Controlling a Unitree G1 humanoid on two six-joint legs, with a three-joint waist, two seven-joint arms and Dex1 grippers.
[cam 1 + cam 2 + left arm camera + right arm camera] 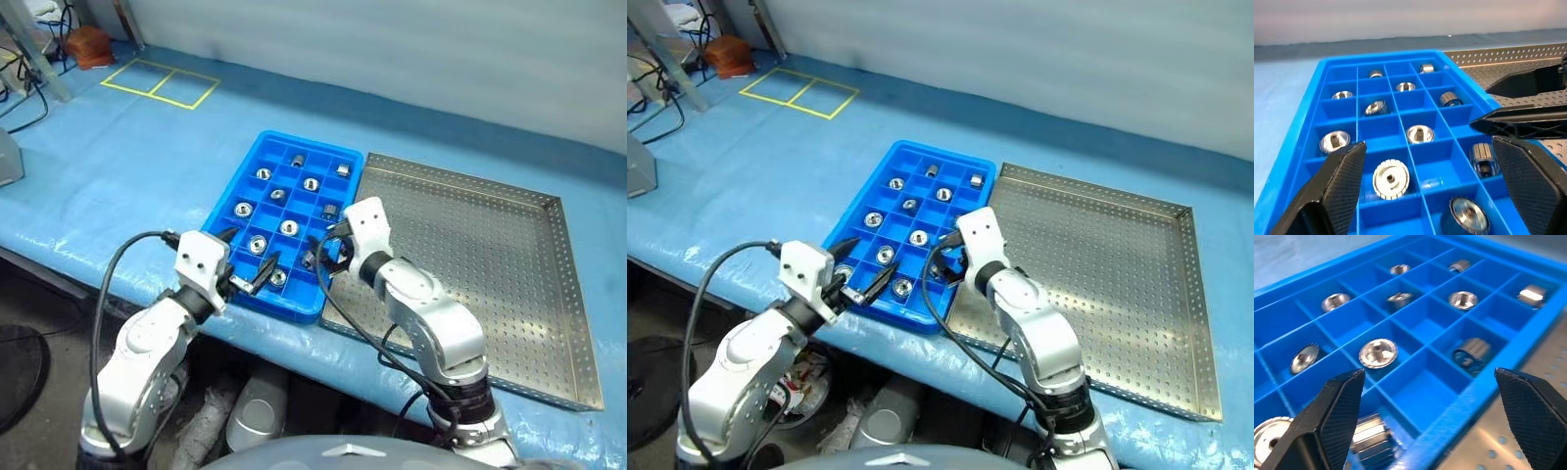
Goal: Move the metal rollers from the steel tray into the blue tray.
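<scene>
The blue tray [294,307] lies on the blue-covered table with its right side against the steel tray [480,255]. Several metal rollers [289,227] sit singly in its square compartments. I see no roller on the steel tray's perforated floor. My left gripper [247,259] is open and level over the blue tray's near left corner. My right gripper [323,253] is open over the near right compartments, above a roller lying on its side [1369,439]. Nothing is between its fingertips [1332,411]. In the left wrist view, my left gripper [1430,191] frames a flanged roller [1391,179].
Yellow tape squares [162,83] mark the table's far left, next to a brown object [90,44]. Cables [29,98] trail at the far left edge. The table's front edge runs just under both trays. A grey wall stands behind.
</scene>
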